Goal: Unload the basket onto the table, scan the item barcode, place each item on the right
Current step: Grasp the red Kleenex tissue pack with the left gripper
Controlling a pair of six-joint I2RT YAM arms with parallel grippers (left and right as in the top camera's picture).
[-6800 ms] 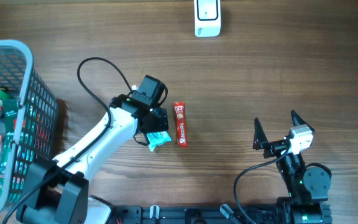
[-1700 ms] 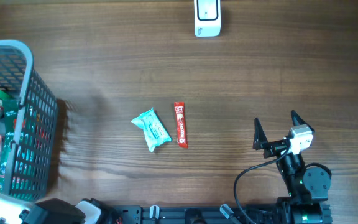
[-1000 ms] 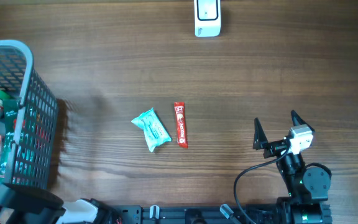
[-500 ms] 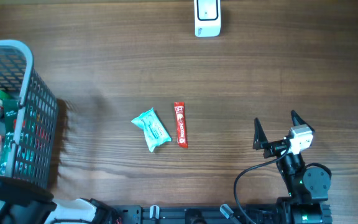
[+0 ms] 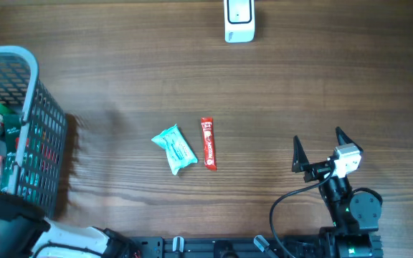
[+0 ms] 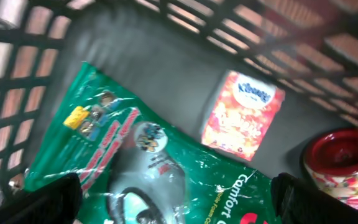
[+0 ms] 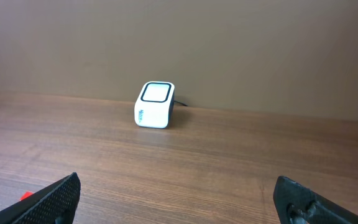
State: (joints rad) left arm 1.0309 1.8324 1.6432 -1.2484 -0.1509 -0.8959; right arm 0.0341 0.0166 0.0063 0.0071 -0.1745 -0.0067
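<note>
Two items lie mid-table: a teal packet [image 5: 174, 149] and a red bar [image 5: 208, 142] beside it. The white scanner [image 5: 239, 20] stands at the far edge, and the right wrist view shows the scanner [image 7: 155, 104] facing me. My left gripper [image 6: 179, 206] hangs open inside the basket over a green packet [image 6: 166, 168]. An orange tissue pack [image 6: 243, 116] and a green-lidded tub [image 6: 344, 163] lie further in. My right gripper [image 5: 321, 153] rests open and empty near the front right. No barcode shows on any item.
The grey mesh basket [image 5: 31, 93] stands at the left edge with several packets in it. Its bars [image 6: 17, 74] close around my left gripper. My left arm [image 5: 6, 223] crosses the front left corner. A cable loops by the right arm's base [image 5: 282, 208].
Since the earliest frame my left arm has let go of the teal packet beside the red bar and drawn back to the basket. Over the last second it kept moving there. The right arm has not moved.
</note>
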